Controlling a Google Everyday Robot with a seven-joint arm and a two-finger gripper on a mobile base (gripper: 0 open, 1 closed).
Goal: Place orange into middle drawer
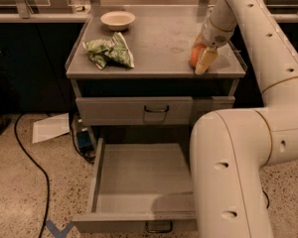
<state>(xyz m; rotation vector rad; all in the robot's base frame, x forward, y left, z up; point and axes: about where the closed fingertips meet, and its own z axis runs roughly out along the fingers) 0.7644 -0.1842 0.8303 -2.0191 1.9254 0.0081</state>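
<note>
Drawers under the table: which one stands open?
The lower drawer, pulled out near the floor, its inside showing. The upper drawer with the black handle is shut. The gripper is at the orange on the tabletop.

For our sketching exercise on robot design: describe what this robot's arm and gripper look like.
The arm is thick, rounded and cream-white, with tubular segments, small dark holes and thin seams at joints; no cables show on it. The gripper, at the tabletop's front right edge, is pale yellow-tan.
</note>
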